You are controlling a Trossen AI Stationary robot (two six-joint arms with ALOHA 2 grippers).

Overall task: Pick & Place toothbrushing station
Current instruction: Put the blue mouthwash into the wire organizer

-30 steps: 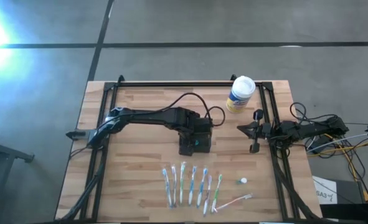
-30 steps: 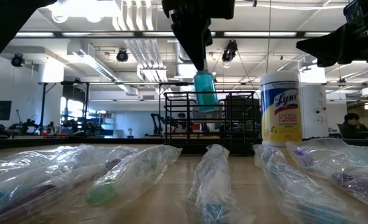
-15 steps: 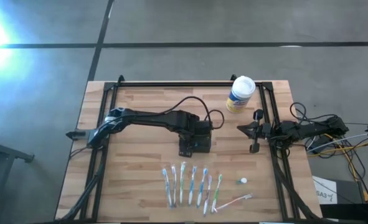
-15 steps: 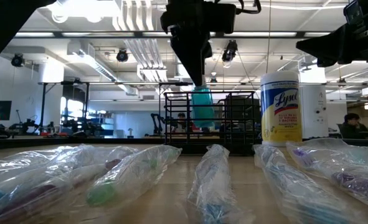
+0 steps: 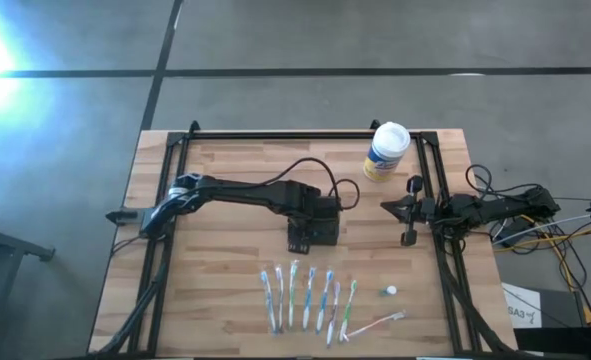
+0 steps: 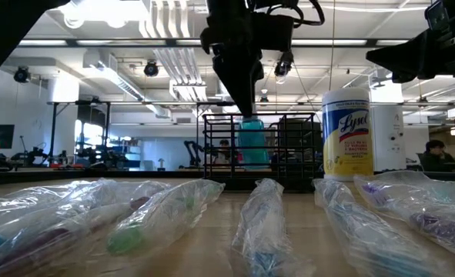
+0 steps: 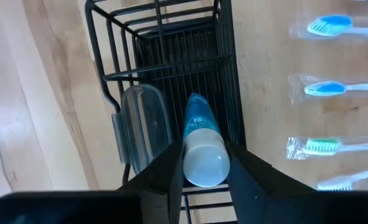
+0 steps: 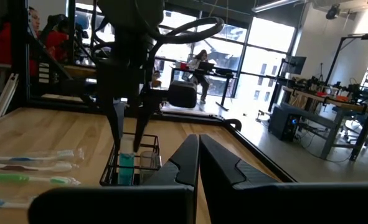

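The wooden surface carries the toothbrushing station, a black wire holder standing near its middle, with a row of wrapped toothbrushes between it and the near edge and a white canister by the far right corner. The left end effector hangs directly above the station, its fingers clamped on a white-capped blue tube whose lower end sits inside the station's compartment, beside a clear cup. The right end effector waits clenched and empty at the right edge, well apart from the station.
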